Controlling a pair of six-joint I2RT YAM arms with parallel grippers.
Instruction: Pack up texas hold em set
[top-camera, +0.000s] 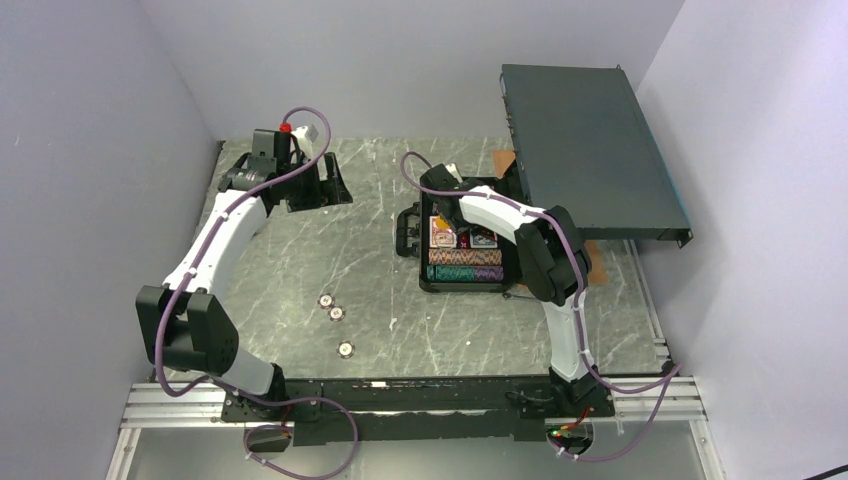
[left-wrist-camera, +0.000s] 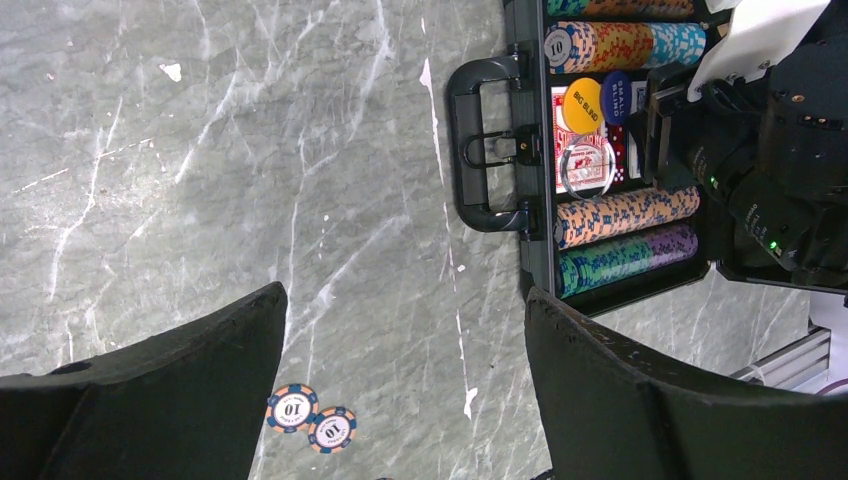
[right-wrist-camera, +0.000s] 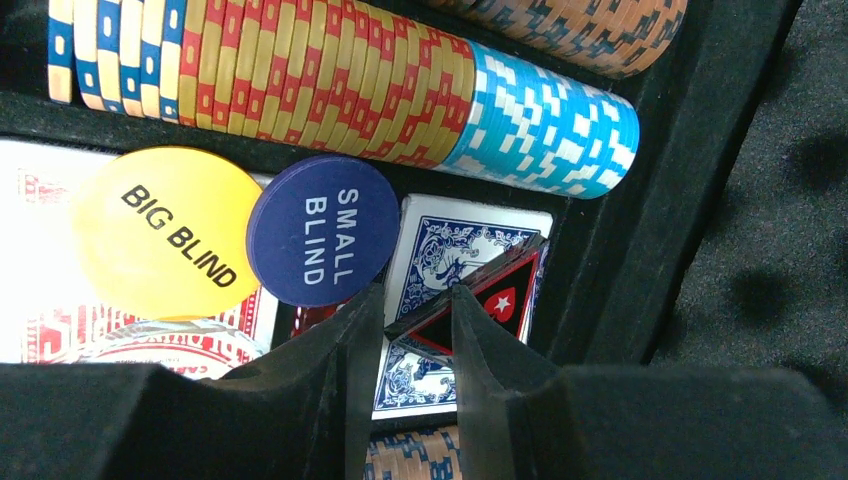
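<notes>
Your right gripper (right-wrist-camera: 415, 300) is down inside the open case (left-wrist-camera: 535, 270), jaws partway closed. A tipped dark card (right-wrist-camera: 500, 300) sits between them, above the blue deck (right-wrist-camera: 455, 235). You cannot tell if it is really pinched. If it drops crooked, it may stick up. Your left gripper (left-wrist-camera: 405, 300) is spread wide and empty. Loose chips (left-wrist-camera: 291, 407) beside one finger could get forgotten.

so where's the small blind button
Right wrist view: the small blind button sits in the case between the yellow big blind button, left, and the blue deck.
</notes>
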